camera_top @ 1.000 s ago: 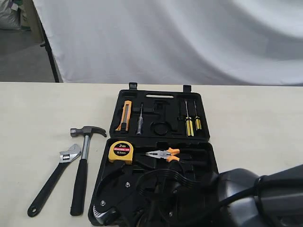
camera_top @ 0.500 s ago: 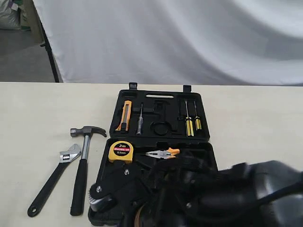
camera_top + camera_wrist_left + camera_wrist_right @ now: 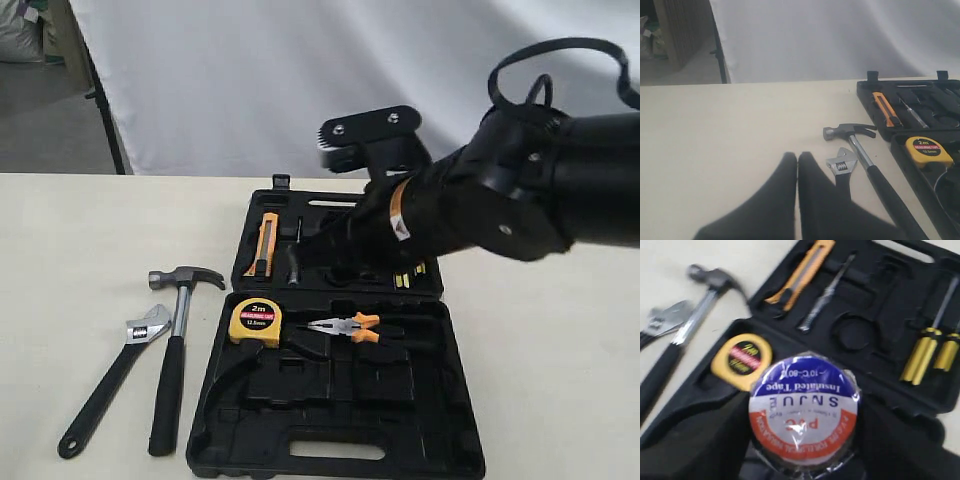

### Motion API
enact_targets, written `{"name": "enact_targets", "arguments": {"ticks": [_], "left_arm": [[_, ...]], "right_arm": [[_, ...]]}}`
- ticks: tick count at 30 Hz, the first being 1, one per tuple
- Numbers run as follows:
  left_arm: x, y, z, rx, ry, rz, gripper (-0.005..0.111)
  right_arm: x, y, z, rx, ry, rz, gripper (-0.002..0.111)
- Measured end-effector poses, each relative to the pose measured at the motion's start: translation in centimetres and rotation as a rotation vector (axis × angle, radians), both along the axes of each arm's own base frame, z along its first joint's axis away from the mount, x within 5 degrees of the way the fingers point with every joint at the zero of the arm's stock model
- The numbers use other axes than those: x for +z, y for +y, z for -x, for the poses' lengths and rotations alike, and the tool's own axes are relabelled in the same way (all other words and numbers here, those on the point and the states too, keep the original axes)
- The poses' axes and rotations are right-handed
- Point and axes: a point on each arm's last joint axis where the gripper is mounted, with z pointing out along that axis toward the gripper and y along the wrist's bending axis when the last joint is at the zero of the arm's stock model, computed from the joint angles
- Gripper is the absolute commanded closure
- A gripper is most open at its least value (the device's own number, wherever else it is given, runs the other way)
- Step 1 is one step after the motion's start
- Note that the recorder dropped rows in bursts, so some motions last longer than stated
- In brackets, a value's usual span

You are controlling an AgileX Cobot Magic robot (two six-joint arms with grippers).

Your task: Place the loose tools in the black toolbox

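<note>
"3 loose tools: where does each one sit?" the operator asks.

"Panel a, exterior view. You see the claw hammer (image 3: 170,370) and the adjustable wrench (image 3: 105,392) lying on the tabletop (image 3: 80,240), just left of the black toolbox (image 3: 440,400). They lie side by side, heads away from the near edge. The wrench's silver head sits just beside the hammer's shaft; you cannot tell whether they touch. The toolbox lies open, its 2 halves flat. The near half holds the yellow tape measure (image 3: 257,322) and the orange-handled pliers (image 3: 345,328). The far half holds an orange utility knife (image 3: 264,245). The 3rd tool, the tape roll (image 3: 804,405), is off the tabletop, carried by your right arm (image 3: 480,200), which hangs over the far half."

"And the jaws?"

"Panel b, right wrist view. Your right gripper (image 3: 804,440) has its jaws clamped on the tape roll, 1 dark finger on each side. The roll's label, banded blue, white and red, faces the camera. Behind the roll you see the open toolbox, with the tape measure, a round recess (image 3: 855,332) and 2 yellow-handled screwdrivers (image 3: 920,360). Panel c, left wrist view. Your left gripper (image 3: 797,157) holds nothing. Its jaws are together, only a thin seam between them, over bare tabletop near the wrench's head."
</note>
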Motion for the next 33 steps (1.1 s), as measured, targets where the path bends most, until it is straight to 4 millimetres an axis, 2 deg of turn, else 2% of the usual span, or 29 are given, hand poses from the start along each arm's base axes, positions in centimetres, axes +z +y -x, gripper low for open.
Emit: {"name": "enact_targets", "arguments": {"ticks": [5, 10, 14, 18, 23, 33], "left_arm": [[0.0, 0.0, 0.0, 0.000, 0.000, 0.000, 0.106], [0.0, 0.0, 0.0, 0.000, 0.000, 0.000, 0.106], [0.0, 0.0, 0.0, 0.000, 0.000, 0.000, 0.106], [0.0, 0.0, 0.0, 0.000, 0.000, 0.000, 0.106], [0.0, 0.0, 0.0, 0.000, 0.000, 0.000, 0.106], [0.0, 0.0, 0.0, 0.000, 0.000, 0.000, 0.106]], "right_arm": [[-3.3, -1.1, -6.4, -0.128, 0.027, 0.014, 0.109], [-6.2, 0.3, -9.6, -0.147, 0.049, 0.027, 0.109], [-8.6, 2.3, -10.5, -0.121, 0.067, 0.046, 0.109], [-10.1, 3.7, -11.3, -0.108, 0.076, 0.062, 0.109], [-12.1, 4.2, -11.8, -0.104, 0.094, 0.076, 0.109], [-13.0, 3.5, -12.7, -0.117, 0.092, 0.055, 0.109]]}}
